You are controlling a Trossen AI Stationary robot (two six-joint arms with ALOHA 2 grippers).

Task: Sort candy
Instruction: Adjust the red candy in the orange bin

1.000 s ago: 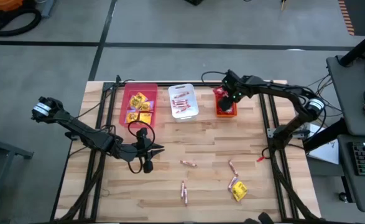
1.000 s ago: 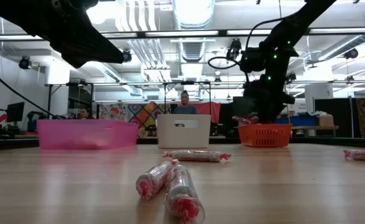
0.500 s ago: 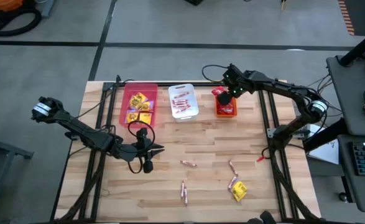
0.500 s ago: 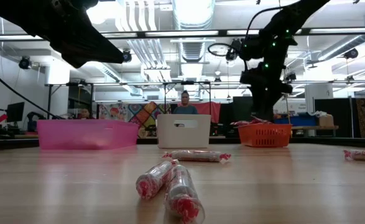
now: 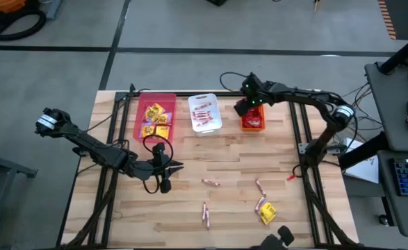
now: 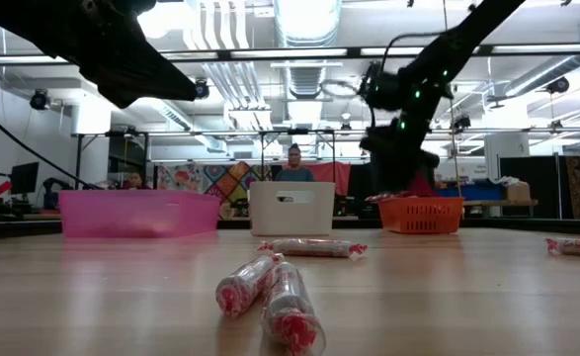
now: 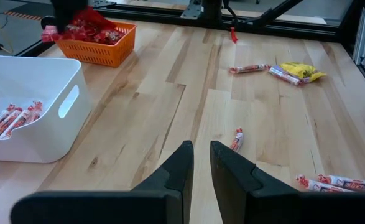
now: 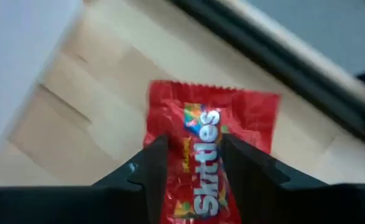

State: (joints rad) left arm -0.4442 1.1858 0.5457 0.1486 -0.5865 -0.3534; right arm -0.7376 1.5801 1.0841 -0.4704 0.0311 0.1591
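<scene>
My right gripper (image 5: pixel 245 105) hangs at the far left corner of the orange bin (image 5: pixel 254 123), shut on a red square candy packet (image 8: pixel 210 118). The left wrist view shows that packet (image 7: pixel 73 28) beside the bin's corner. My left gripper (image 5: pixel 178 166) hovers shut over the table's left middle, touching nothing. Pinkish-red sticks (image 5: pixel 210 182), (image 5: pixel 206 214), (image 5: pixel 259 187) and a yellow packet (image 5: pixel 267 214) lie flat on the table's near right. Yellow packets fill the pink bin (image 5: pixel 136 118), and sticks lie in the white bin (image 5: pixel 219 114). My right gripper pinches the red packet's near end (image 8: pixel 194 158) between its two fingers, coming steeply from above. The rest of the packet fans out past the fingertips, over bare wood next to the orange bin. Whether it touches the bin's rim I cannot tell.
A dark frame rail (image 5: pixel 190 92) runs along the table's far edge behind the three bins. Bare wood lies between the bins and the loose candy. In the low view two sticks (image 6: pixel 270 292) lie close to the camera, and people sit in the room beyond.
My right gripper has moved toward the table's left, from over the orange bin to that bin's far left corner, and has tipped more steeply down. The red packet has stayed by its fingers.
</scene>
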